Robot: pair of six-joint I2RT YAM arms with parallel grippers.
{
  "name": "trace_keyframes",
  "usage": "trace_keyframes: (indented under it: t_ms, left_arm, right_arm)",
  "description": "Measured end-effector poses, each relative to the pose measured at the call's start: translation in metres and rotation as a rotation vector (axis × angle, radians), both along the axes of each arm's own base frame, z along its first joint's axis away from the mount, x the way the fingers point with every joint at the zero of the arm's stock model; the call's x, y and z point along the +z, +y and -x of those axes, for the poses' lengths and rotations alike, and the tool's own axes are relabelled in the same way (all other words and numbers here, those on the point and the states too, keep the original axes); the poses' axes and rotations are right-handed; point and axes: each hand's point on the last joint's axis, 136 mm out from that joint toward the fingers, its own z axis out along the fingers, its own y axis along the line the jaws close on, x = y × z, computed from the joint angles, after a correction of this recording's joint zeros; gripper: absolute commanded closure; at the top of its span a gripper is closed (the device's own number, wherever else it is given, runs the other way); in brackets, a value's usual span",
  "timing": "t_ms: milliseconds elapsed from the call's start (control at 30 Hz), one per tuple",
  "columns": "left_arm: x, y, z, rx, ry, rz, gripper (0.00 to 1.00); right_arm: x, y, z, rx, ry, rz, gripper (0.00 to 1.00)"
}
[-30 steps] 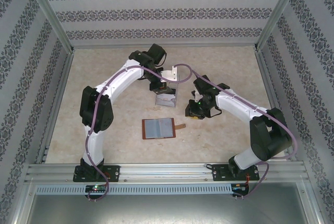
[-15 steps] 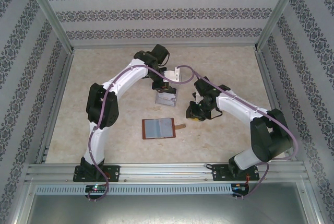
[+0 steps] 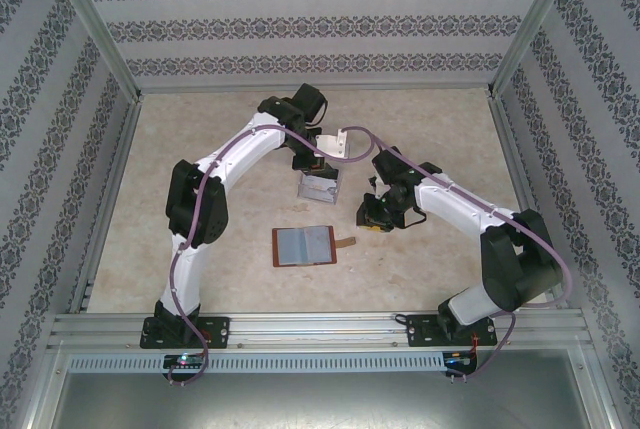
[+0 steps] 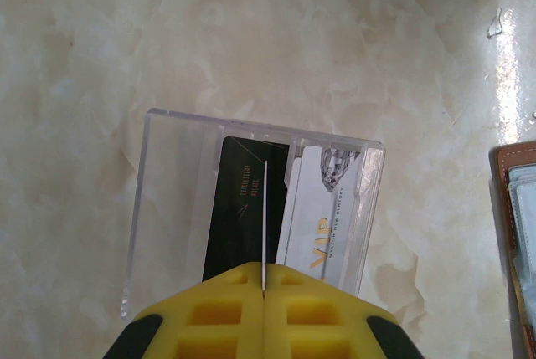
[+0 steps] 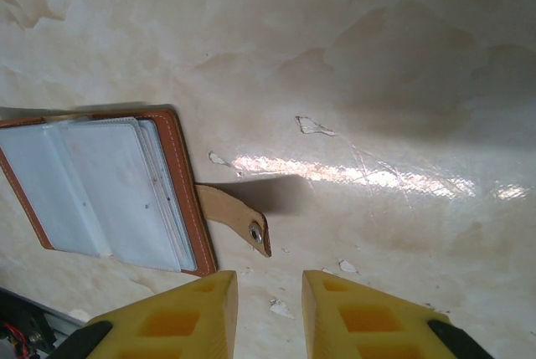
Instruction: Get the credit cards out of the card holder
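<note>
Between the yellow fingers [image 4: 218,317] of the left gripper [image 4: 264,279] sits 1 edge-on credit card [image 4: 264,208]. It is clamped tight and shows as a thin white line running straight out ahead of the fingertips. Whether its far end is inside anything I cannot tell.

Ahead of those tips, 1 clear box [image 4: 167,208] rests on the marbled table [image 4: 251,41], and at least 3 more cards lie in it. A black credit card [image 4: 239,200] is just left of the clamped edge and a pale VIP credit card [image 4: 322,217] is just right of it. Both have their long axes running away from the fingers, leaning a little to the right. That makes at least 4 cards counted. Well off to the right of the fingers, the brown stitched edge of the 1 card holder [image 4: 512,200] shows.

Above bare table, the right gripper [image 5: 268,292] hangs with its 2 fingers slightly parted and nothing between them. Ahead of them and to their left, the card holder lies open and flat with its grey-blue pockets facing up. Its long axis runs across the line of the fingers. Its 1 strap tab [image 5: 236,218] points down toward the left fingertip, near it but apart.
</note>
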Motion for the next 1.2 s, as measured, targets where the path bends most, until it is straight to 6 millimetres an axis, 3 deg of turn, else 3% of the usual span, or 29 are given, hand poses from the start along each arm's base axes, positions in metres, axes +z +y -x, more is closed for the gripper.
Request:
trace_keyframes:
  t_ms: [300,533,800,1200]
  left_arm:
    - [0.016,-0.003,-0.01,-0.017,-0.066,0.003,1.0]
    - [0.016,-0.006,-0.009,-0.037,-0.072,0.002,1.0]
    - [-0.003,-0.011,-0.014,-0.056,-0.042,-0.022,1.0]
    - [-0.032,0.002,-0.008,-0.055,0.073,-0.144,1.0]
  right_arm:
    - [0.001,-0.001,0.001,-0.001,-0.006,0.0,0.72]
    - [0.001,-0.001,0.001,-0.001,-0.006,0.0,0.72]
    - [-0.002,-0.002,0.004,-0.005,0.003,0.004,0.72]
    - [-0.002,-0.001,0.003,-0.002,0.001,0.003,0.72]
